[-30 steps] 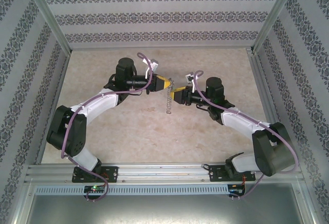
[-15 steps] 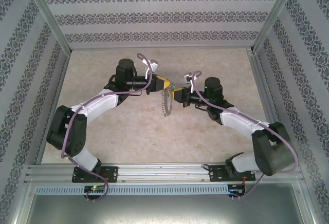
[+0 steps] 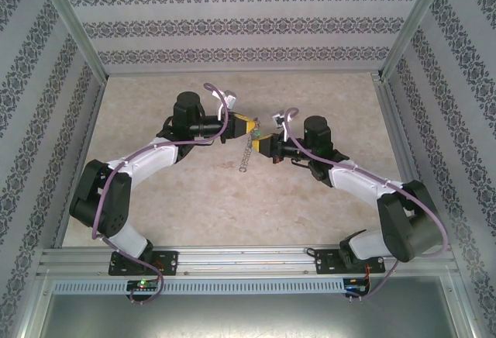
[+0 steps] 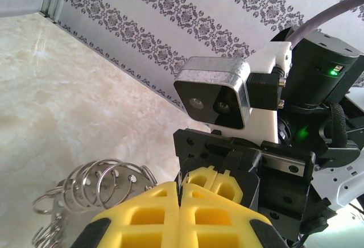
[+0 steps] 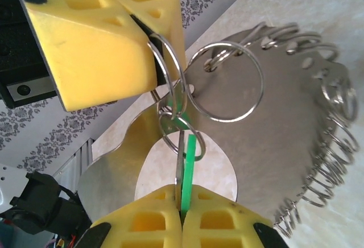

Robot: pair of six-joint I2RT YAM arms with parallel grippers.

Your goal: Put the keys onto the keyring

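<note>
The keyring (image 5: 284, 145) is a flat silvery metal hoop with small split rings fringing its rim. It hangs between the two grippers above the table (image 3: 194, 198) and appears as a thin dangling strip (image 3: 245, 160) from the top view. My left gripper (image 3: 252, 127) is shut on one of its wire rings, whose thin wire shows between the yellow fingers (image 4: 170, 202). My right gripper (image 5: 182, 194) is shut on the key (image 5: 191, 162), seen edge-on with its green head beside a silvery blade. The key's top sits among small rings just below the left gripper's fingers (image 5: 102, 37).
Patterned walls (image 3: 248, 24) and metal frame posts enclose the marble-look table on three sides. Both arms reach inward and meet near the table's middle, with the right arm's camera and gripper body (image 4: 227, 94) close in front of my left fingers.
My right gripper has shifted slightly left, still close to the left one. The hanging keyring has swung so that its lower end sits further left.
</note>
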